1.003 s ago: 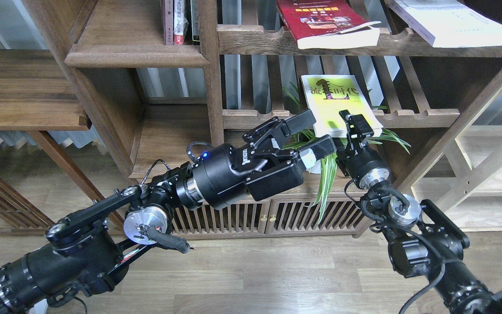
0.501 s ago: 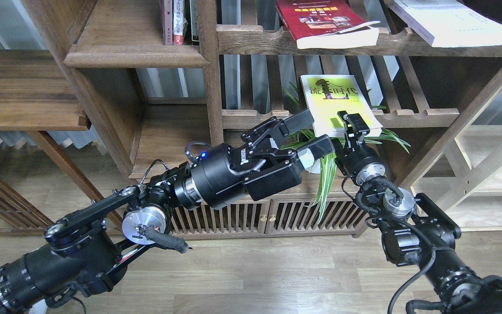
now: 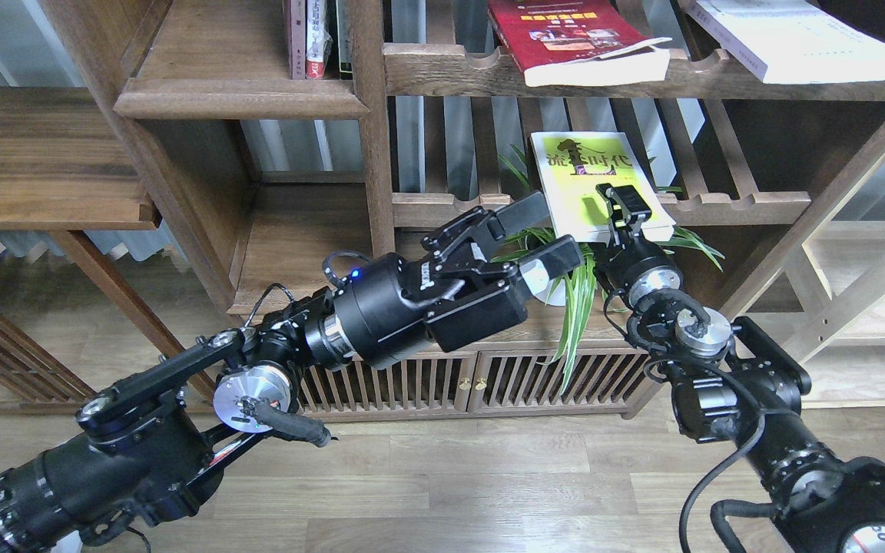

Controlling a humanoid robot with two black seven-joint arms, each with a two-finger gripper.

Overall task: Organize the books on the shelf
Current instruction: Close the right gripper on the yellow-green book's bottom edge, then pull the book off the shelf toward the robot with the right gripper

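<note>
The yellow-green book with the black tree lies flat on a slatted rack, its front edge overhanging the scalloped rail. My right gripper sits at that front edge, over the cover; its fingers look small and dark. My left gripper is open and empty, just left of and below the book, above a plant. The red book and the pale book lie on the upper slatted rack. The solid dark shelf is at upper left.
Several upright books stand at the right end of the solid shelf. A spider plant in a white pot stands under my left gripper. A low cabinet with slatted doors is below. An upright post separates shelf and racks.
My right gripper has moved a little up and forward onto the yellow-green book's front edge. My left arm has barely moved, still open.
</note>
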